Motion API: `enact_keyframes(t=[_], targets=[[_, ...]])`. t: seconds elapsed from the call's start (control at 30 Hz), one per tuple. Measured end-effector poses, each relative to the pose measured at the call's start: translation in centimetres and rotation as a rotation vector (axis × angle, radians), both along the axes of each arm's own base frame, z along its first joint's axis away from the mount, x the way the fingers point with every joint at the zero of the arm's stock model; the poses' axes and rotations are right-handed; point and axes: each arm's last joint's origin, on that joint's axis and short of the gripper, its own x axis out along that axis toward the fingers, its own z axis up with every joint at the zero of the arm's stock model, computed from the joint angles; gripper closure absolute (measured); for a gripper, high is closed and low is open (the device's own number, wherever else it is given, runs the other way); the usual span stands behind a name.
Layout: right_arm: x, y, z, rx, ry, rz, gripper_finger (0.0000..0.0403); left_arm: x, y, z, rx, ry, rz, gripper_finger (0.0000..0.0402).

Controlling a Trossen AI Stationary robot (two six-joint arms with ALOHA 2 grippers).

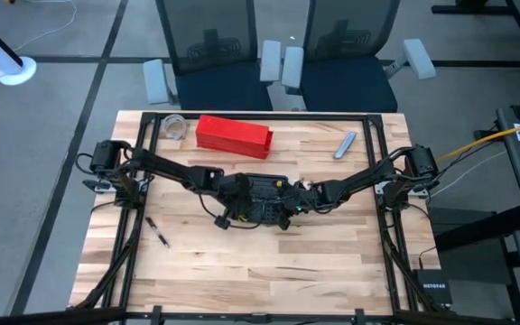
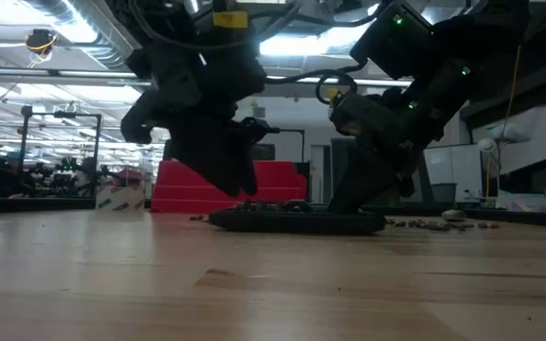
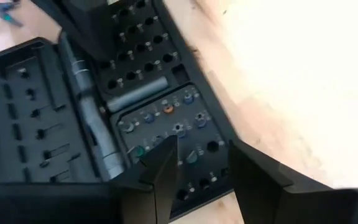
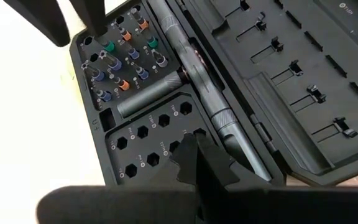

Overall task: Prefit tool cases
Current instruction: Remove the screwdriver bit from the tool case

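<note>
The black tool case (image 1: 262,200) lies open and flat at the table's middle, both halves resting on the wood (image 2: 297,221). One half holds coloured bits (image 3: 166,118), a grey driver handle (image 4: 216,106) and empty hex sockets (image 4: 148,140). The other half (image 4: 303,81) has clip slots. My left gripper (image 3: 204,177) is open, low over the bit tray's corner, one finger over the bits and one past the case's edge. My right gripper (image 4: 197,165) is shut, its tips over the empty sockets. My right gripper points its shut fingertips (image 4: 194,152) down at a slant onto the tray of empty hex sockets (image 4: 166,146), beside the driver handle. I cannot tell whether they touch the tray or hold anything between them.
A long red box (image 1: 233,135) and a clear cup (image 1: 175,126) stand toward the far left. A grey tool (image 1: 346,144) lies far right, a pen-like stick (image 1: 158,233) near left. Small loose bits (image 2: 434,224) are scattered beside the case. Bare wood lies along the near edge (image 1: 260,280).
</note>
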Motion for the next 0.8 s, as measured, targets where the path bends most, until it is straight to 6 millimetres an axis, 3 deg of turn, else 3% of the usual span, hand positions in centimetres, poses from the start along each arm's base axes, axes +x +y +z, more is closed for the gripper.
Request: enact_keyframes(t=[0.53, 0.63, 0.73, 0.8], targets=[[0.0, 0.0, 0.0, 0.001, -0.004, -0.002, 0.0403, 0.6, 0.7, -1.9, -0.058, 0.037, 0.028, 0.0275], [0.0, 0.0, 0.0, 0.001, -0.005, -0.002, 0.0403, 0.6, 0.7, -1.7, -0.05, 0.031, 0.025, 0.0309], [0.1, 0.0, 0.1, 0.001, -0.009, -0.002, 0.0403, 0.6, 0.7, -1.6, -0.054, 0.035, 0.045, 0.0375], [0.1, 0.0, 0.1, 0.001, -0.009, -0.002, 0.0403, 0.7, 0.7, -1.6, -0.066, 0.037, 0.058, 0.039]])
